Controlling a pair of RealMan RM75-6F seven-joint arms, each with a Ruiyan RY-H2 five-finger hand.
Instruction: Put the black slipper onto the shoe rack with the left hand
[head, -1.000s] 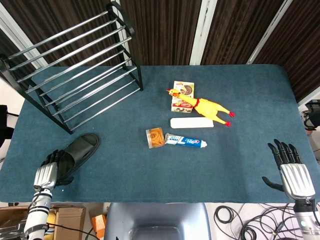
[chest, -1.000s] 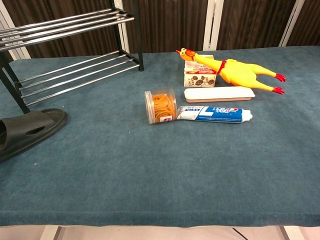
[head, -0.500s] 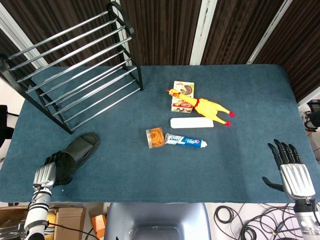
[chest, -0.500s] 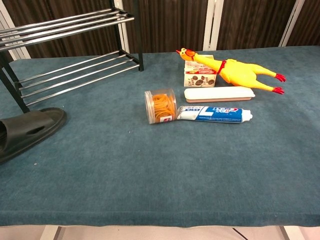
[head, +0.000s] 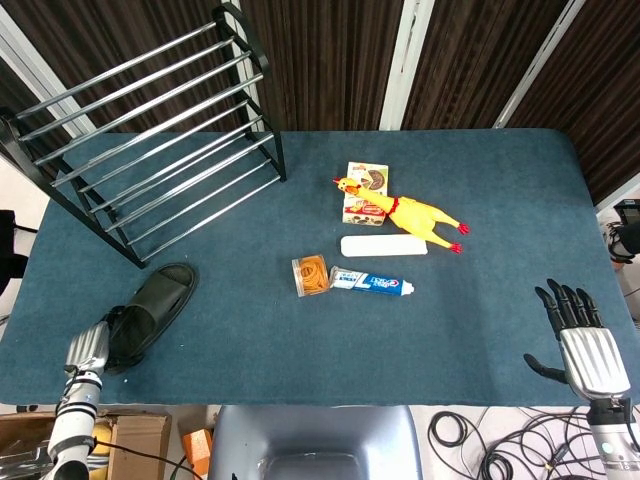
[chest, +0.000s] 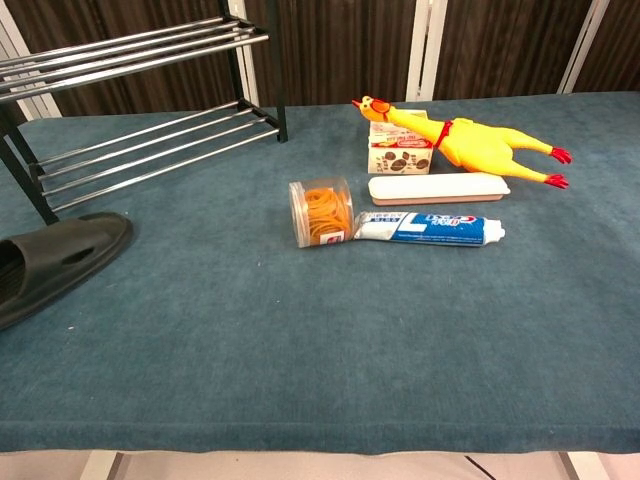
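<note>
The black slipper (head: 162, 296) lies on the blue table near its front left corner, toe pointing to the shoe rack (head: 150, 130). My left hand (head: 90, 346) is at the slipper's heel, with its dark fingers curled over the heel end. In the chest view the slipper (chest: 62, 260) shows at the left edge, below the shoe rack (chest: 150, 100); the hand itself is out of that frame. My right hand (head: 580, 338) hovers at the table's front right edge, fingers spread and holding nothing.
A yellow rubber chicken (head: 412, 213), a small printed box (head: 364, 192), a white case (head: 383, 245), a toothpaste tube (head: 372, 283) and a jar of orange rubber bands (head: 311, 275) lie mid-table. Bare cloth separates the slipper from the rack.
My left hand's fingers went from spread beside the slipper to curled over its heel. The slipper shifted slightly to the left. The right hand has stayed still.
</note>
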